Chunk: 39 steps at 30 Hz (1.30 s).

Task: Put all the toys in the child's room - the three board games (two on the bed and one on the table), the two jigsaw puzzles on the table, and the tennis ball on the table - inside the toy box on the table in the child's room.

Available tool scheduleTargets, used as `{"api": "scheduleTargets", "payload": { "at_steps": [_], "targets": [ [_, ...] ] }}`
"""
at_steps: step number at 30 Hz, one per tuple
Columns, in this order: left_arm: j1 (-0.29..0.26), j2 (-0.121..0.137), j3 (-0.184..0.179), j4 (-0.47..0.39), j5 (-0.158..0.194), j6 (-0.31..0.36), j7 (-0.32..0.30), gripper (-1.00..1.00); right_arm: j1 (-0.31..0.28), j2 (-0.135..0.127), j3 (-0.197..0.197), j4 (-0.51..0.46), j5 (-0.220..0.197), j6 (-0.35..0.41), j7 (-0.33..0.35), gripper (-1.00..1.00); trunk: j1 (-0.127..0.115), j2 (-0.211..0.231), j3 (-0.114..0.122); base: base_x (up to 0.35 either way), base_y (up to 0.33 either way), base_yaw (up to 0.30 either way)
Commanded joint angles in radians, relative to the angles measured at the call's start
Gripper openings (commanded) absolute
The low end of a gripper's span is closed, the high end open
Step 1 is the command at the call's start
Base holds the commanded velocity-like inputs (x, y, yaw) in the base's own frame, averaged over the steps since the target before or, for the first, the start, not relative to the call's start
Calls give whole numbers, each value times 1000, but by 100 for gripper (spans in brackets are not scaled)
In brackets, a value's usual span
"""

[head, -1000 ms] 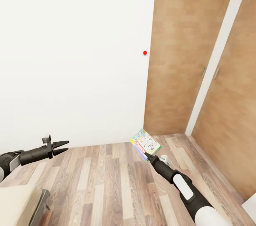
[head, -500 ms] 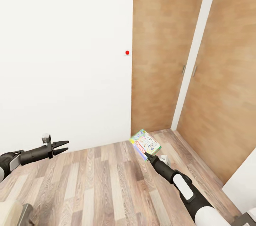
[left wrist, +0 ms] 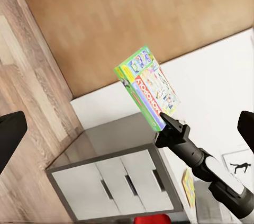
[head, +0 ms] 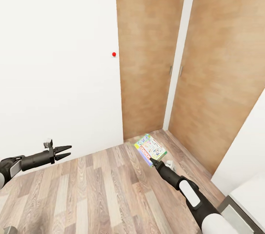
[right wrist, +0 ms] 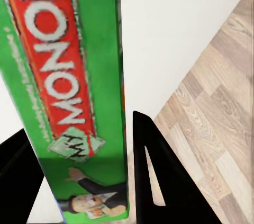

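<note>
Above the wood-plank floor, the right gripper clamps a green-edged, white-covered board game box — held tilted before tall brown wooden doors; the left gripper hovers, fingers apart.

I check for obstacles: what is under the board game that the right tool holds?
Below the board game, held in the air by the right tool, lies wood-plank floor. The floor directly beneath is clear.

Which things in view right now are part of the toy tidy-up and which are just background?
Part of the job:
- board game, green-edged, clamped in the right gripper
- left gripper, open and empty

Just background:
- red wall button
- wooden doors
- wood-plank floor
- white drawer unit
</note>
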Motion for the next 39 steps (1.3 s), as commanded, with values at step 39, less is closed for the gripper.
{"api": "scheduleTargets", "payload": {
  "at_steps": [39],
  "targets": [
    [-1,1,7,0,-6,10,-12,100,-1,-2,3,-3,-11,4,0,-100,0,-2,-2,-11,4,-251]
  ]
}}
